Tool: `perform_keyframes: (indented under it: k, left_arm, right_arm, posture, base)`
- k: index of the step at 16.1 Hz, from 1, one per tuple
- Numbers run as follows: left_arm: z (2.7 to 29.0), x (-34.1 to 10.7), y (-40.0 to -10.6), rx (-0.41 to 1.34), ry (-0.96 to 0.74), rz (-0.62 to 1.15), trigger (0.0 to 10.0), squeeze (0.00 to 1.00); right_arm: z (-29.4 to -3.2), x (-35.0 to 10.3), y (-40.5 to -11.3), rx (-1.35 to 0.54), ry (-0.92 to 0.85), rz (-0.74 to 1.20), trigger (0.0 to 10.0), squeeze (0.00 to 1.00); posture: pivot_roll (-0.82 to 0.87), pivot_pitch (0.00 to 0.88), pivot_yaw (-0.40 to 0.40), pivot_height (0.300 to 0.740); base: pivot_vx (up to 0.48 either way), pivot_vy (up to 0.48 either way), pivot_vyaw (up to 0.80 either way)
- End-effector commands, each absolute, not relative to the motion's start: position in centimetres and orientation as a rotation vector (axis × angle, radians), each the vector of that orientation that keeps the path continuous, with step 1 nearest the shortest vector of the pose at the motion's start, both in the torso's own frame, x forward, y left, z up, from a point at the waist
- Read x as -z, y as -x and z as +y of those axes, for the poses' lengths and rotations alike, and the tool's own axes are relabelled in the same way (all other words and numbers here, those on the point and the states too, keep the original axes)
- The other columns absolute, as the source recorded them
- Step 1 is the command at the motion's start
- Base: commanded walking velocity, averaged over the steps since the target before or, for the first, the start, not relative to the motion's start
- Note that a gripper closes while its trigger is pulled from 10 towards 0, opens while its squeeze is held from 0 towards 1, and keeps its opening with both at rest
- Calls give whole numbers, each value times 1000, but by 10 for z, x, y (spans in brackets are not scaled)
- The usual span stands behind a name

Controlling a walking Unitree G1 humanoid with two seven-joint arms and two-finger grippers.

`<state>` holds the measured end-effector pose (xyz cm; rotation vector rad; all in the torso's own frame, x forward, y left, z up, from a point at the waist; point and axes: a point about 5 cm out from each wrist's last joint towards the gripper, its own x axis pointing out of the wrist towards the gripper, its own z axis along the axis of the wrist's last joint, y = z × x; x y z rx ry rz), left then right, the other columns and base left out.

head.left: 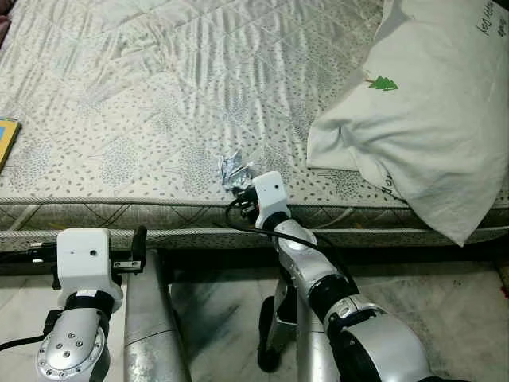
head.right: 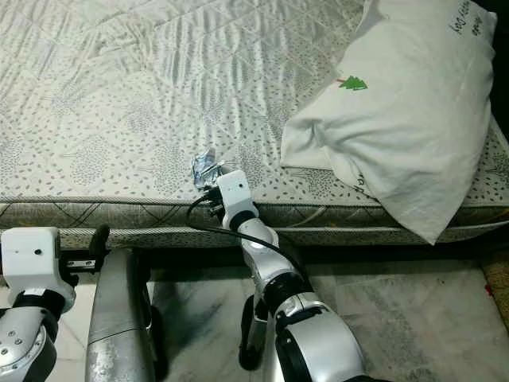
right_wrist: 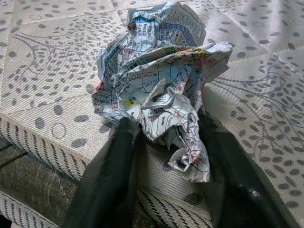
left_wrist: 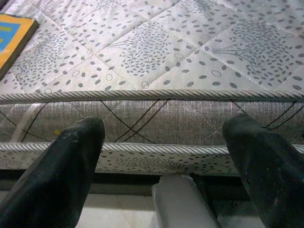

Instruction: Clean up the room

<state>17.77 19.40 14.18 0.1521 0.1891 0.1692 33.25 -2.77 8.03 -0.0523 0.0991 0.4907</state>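
While your right end effector [right_wrist: 166, 156] reaches over the near edge of the bed [head.left: 159, 95], you can see its two black fingers [right_wrist: 109, 175] closed against the lower part of a crumpled paper wad [right_wrist: 159, 80], one on each side, pinching it. You'll find that wad sitting on the mattress just inside the piped front edge, roughly at the middle of the bed's near side; in the head view it lies at about 11 o'clock from the white wrist block of your right arm. Look closely and the paper is white newsprint-like stock, loosely crumpled with sharp creases, covered in small printed boxes and lines of text, with blue patches near the top, a yellow spot on one side and touches of red and orange. A loose curled flap hangs from it between the fingers. At about 2 o'clock from the wad a large white pillow [head.left: 429, 103] with a small green tree print lies overhanging the bed's edge. Your left end effector [left_wrist: 166, 156] is held low in front of the mattress side, its fingers spread well apart and holding nothing, and a yellow and blue book [left_wrist: 14, 35] rests on the bed at its 11 o'clock.
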Motion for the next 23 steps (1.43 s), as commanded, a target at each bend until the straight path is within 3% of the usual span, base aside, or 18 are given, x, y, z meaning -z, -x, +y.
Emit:
perform_keyframes:
  k: [1,15,20,23]
  left_arm:
    - [197,-136,-176,-180,-168,225,10000,0]
    - [193,-135,-202,-159,-164,168,10000,0]
    - [185,-134,-232,-96,-156,122,10000,0]
    - [184,-133,-248,-71,-155,97,10000,0]
  right_arm:
    - [4,-87,-326,-550,-10,98,0,0]
    - [-11,-97,-340,-531,13,70,0,0]
    - [-43,-99,-348,-468,20,28,0,0]
    - [-77,-96,-343,-408,27,-17,0,0]
  posture:
    - [303,269,-119,513]
    - [275,180,-130,513]
    - [190,93,-92,513]
    - [135,47,-76,513]
  base:
    - [0,0,0]
    - [0,0,0]
    - [0,0,0]
    - [0,0,0]
